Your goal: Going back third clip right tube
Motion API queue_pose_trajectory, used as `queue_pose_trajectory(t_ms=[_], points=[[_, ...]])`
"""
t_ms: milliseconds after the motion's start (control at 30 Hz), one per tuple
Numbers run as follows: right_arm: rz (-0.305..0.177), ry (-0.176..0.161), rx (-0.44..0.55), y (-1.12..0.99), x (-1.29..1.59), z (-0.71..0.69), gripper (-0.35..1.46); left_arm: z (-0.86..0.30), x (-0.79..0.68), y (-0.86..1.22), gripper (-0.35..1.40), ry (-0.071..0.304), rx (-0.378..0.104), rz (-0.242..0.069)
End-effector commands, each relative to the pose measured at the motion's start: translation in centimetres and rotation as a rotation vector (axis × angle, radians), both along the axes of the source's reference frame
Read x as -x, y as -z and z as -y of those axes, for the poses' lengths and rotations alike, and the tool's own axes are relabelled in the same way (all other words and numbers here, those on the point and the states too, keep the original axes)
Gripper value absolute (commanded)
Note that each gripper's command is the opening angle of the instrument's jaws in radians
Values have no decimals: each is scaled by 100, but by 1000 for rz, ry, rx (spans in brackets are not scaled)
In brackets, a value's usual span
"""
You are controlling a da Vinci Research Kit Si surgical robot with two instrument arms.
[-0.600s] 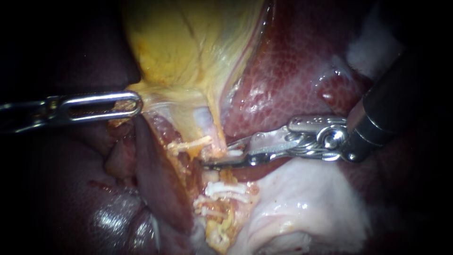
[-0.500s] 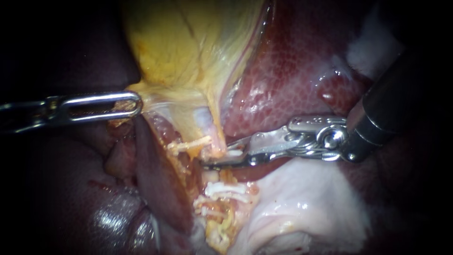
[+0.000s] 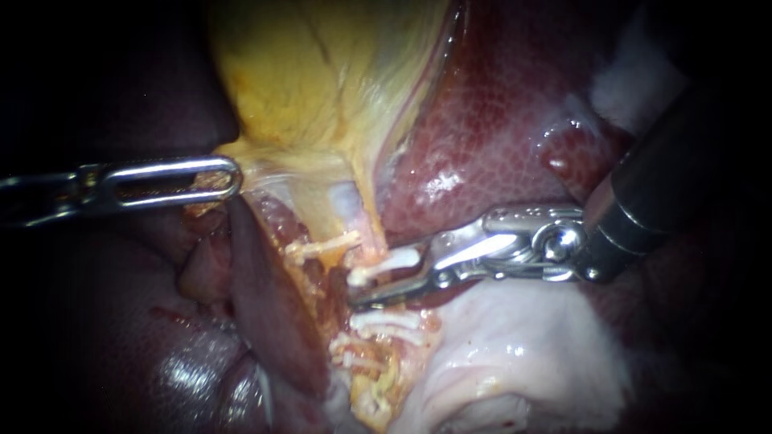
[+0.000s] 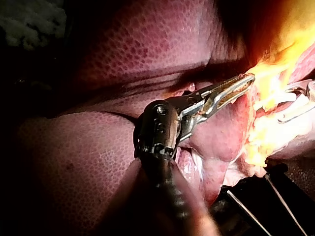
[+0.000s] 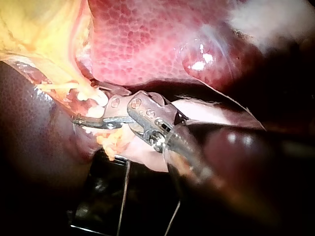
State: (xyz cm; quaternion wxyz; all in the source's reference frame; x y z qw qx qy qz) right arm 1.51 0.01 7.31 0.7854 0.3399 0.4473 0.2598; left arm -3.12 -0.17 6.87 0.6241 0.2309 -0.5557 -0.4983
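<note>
Silver right instrument (image 3: 392, 273) is holding its jaws apart around the white plastic clip (image 3: 384, 266), which is sitting on the pale right tube (image 3: 351, 202). Silver left instrument (image 3: 229, 178) is clamping the yellow gallbladder (image 3: 322, 96) at its edge.

Light pools at the centre, edges fall dark (wet glints on the liver (image 3: 438, 183)).

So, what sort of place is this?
Likely a surgical practice bench: a liver and gallbladder lie bare, the left instrument and right instrument reach them, and white clips sit nearby.
</note>
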Motion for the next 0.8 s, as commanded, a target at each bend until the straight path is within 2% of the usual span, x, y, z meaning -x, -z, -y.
queue_pose_trajectory(t_ms=[33,233,400,600,800], points=[[-2,2,8,2,3,-1,60,0,0,0,-35,0,0,0],[-11,16,25,7,19,-5,60,0,0,0,-35,0,0,0],[-25,36,45,25,50,-17,60,1,0,0,-35,0,0,0],[-40,23,91,78,88,-38,60,4,2,-3,-35,2,3,-2],[-75,2,134,125,100,-53,60,8,8,-6,-35,5,7,-5]])
